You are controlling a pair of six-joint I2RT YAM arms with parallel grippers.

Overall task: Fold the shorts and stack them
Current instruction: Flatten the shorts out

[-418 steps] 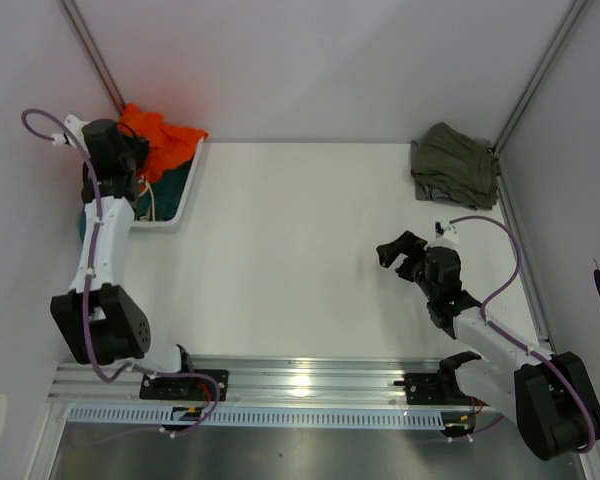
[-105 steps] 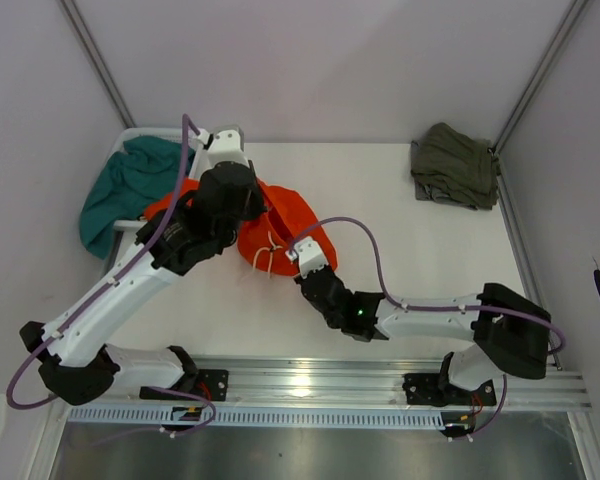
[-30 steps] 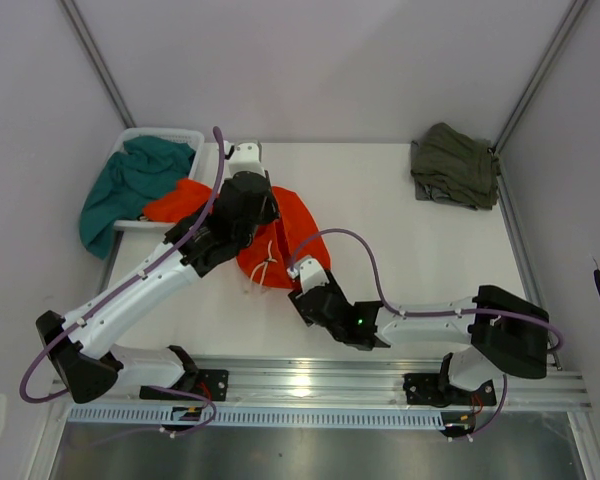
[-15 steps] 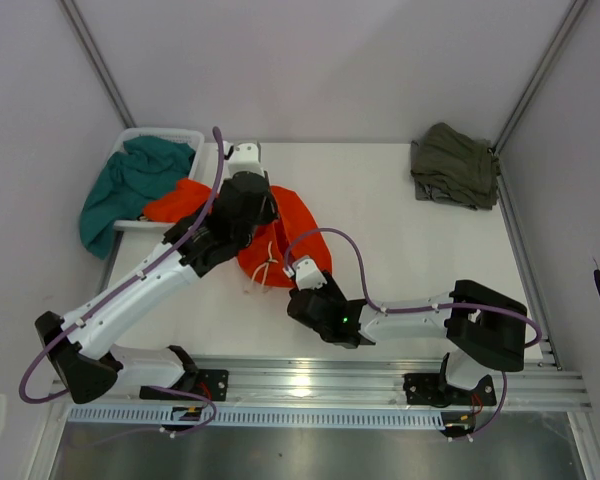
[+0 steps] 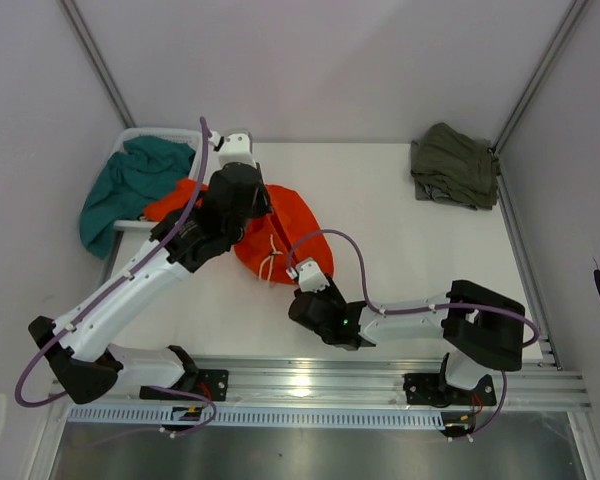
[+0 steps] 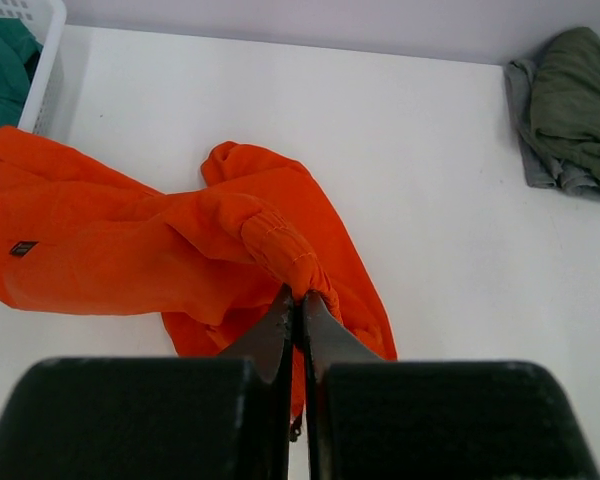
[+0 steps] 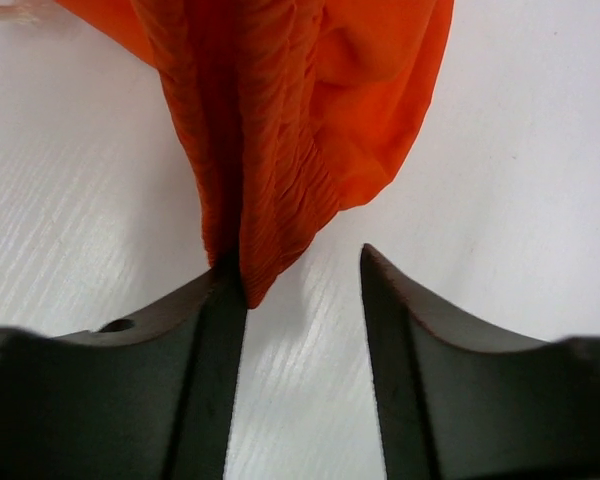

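Nearest, the right pincer point(image 7: 300, 265) stands released, jaws apart. The gathered near edge of the orange shorts point(image 5: 292, 228) hangs between them and touches one finger only. The shorts lie crumpled on the white table point(image 5: 400, 250), left of centre. Just beyond, the left pincer point(image 6: 300, 305) is clenched on a raised fold of that orange cloth. At far left a teal garment point(image 5: 130, 185) spills from a white basket point(image 5: 160, 131). At far right an olive-green garment point(image 5: 455, 165) lies bunched on the table.
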